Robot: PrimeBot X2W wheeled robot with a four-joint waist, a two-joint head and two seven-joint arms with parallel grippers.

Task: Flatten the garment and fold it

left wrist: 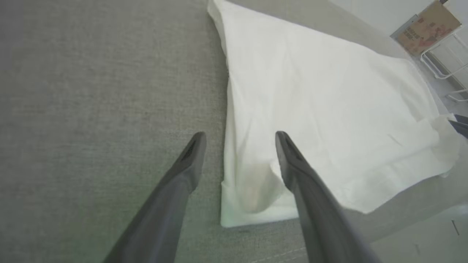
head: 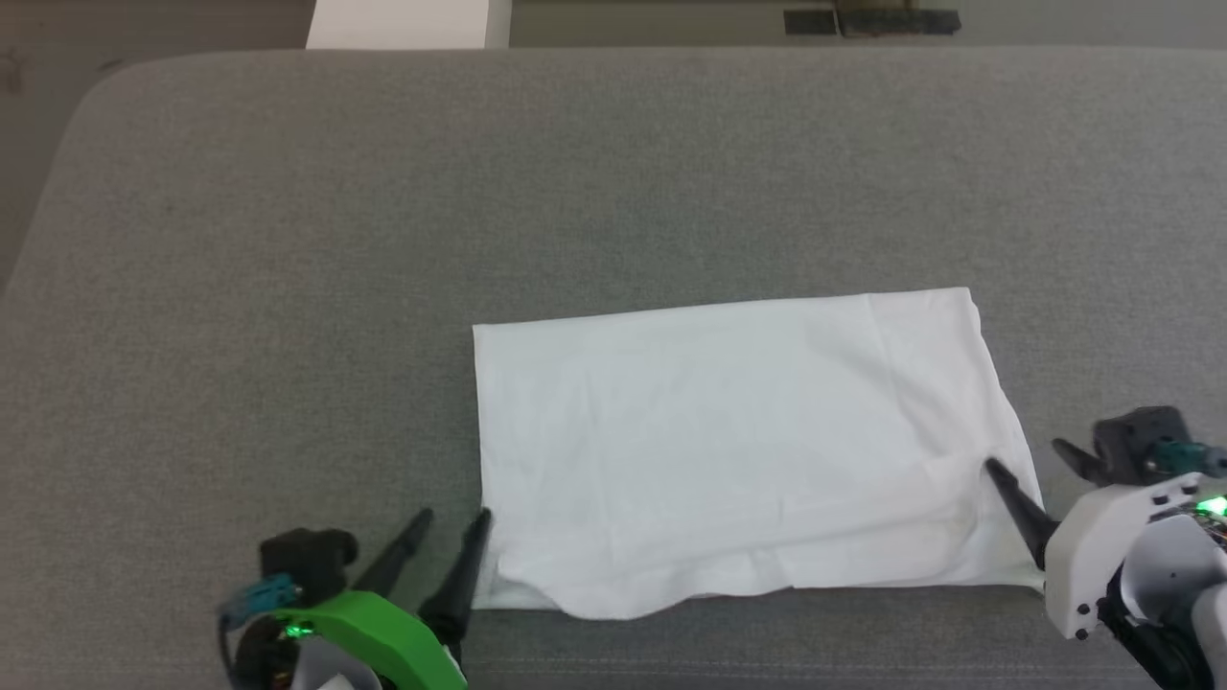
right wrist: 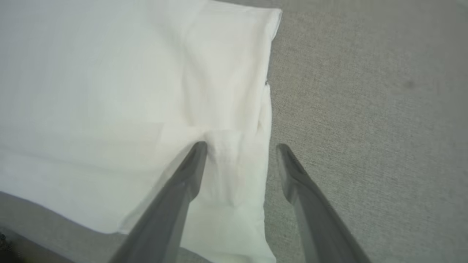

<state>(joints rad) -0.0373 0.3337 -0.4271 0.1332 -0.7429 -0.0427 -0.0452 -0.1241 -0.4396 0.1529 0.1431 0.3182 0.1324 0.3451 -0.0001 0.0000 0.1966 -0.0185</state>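
The garment is white and lies folded into a flat rectangle on the grey cushion, with a slight ripple along its near edge. My left gripper is at the garment's near left corner and is open. In the left wrist view, one finger is over the cushion and the other over the garment. My right gripper is open at the near right corner. In the right wrist view, its left finger rests on a small pucker of the garment and its right finger is over bare cushion. Neither gripper pinches any fabric.
The grey cushioned surface stretches wide to the left of the garment and behind it. Its front edge runs close below the garment. A white block and a dark strip lie beyond the far edge. A cardboard box stands beside a white rack.
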